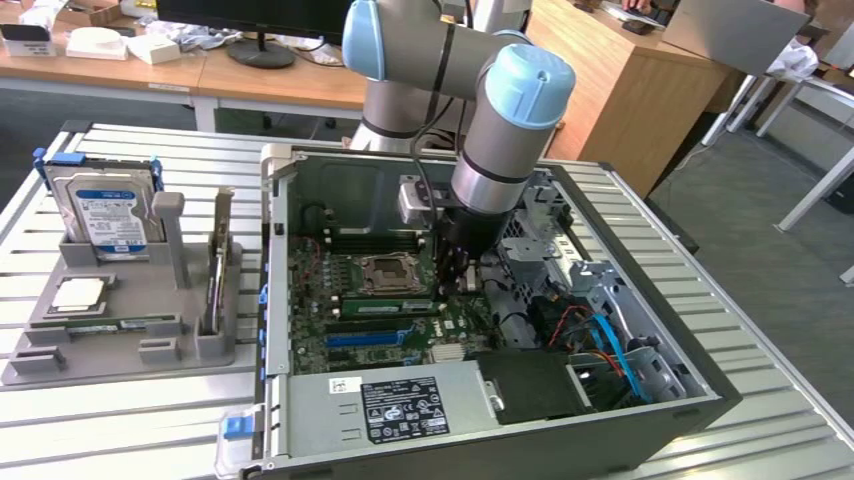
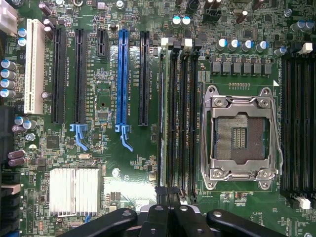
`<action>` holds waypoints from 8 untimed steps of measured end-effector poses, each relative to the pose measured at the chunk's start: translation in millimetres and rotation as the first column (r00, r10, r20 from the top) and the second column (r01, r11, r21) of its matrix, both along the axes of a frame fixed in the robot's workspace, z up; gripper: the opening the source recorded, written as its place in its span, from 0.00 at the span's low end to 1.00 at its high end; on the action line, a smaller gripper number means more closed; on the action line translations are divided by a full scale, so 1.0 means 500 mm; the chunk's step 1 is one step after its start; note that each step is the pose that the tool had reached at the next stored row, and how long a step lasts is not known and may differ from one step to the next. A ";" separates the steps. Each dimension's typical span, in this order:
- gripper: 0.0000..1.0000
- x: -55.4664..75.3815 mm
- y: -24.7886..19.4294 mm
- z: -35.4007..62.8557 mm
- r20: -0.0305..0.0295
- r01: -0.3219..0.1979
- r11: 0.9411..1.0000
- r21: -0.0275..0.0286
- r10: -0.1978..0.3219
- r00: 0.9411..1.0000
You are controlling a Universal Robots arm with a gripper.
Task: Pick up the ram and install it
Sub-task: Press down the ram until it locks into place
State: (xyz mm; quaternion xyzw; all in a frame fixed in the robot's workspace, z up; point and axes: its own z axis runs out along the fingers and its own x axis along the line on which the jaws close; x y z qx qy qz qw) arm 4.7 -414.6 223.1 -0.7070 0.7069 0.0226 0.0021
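Observation:
A long green ram [image 1: 387, 305] stands on edge in a memory slot beside the empty processor socket [image 1: 380, 272] on the motherboard inside the open computer case. In the wrist view this ram [image 2: 165, 123] is seen edge-on in the outermost slot of the bank by the socket [image 2: 240, 136]. My gripper [image 1: 451, 285] reaches down into the case over one end of the stick. Its black fingers [image 2: 168, 196] are shut together right at that end; whether they touch it I cannot tell. A second green ram [image 1: 120, 324] lies flat in the grey holder on the exterior view's left.
The grey holder [image 1: 40, 365] also carries a blue-labelled hard drive [image 1: 107, 215] and a square silver processor chip [image 1: 80, 292]. Case walls [image 1: 278, 300], a power supply [image 1: 387, 405], drive cages and blue cables [image 1: 607, 340] surround the board. Long expansion slots [image 2: 123, 79] run beside the memory bank.

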 end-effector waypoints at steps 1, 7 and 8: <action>0.10 0.000 0.0000 0.000 0.000 0.000 1.000 0.000 0.000 1.000; 0.10 0.000 0.0000 0.009 0.000 0.000 1.000 0.000 0.000 1.000; 0.10 0.000 0.0000 0.013 0.000 0.000 1.000 0.000 0.000 1.000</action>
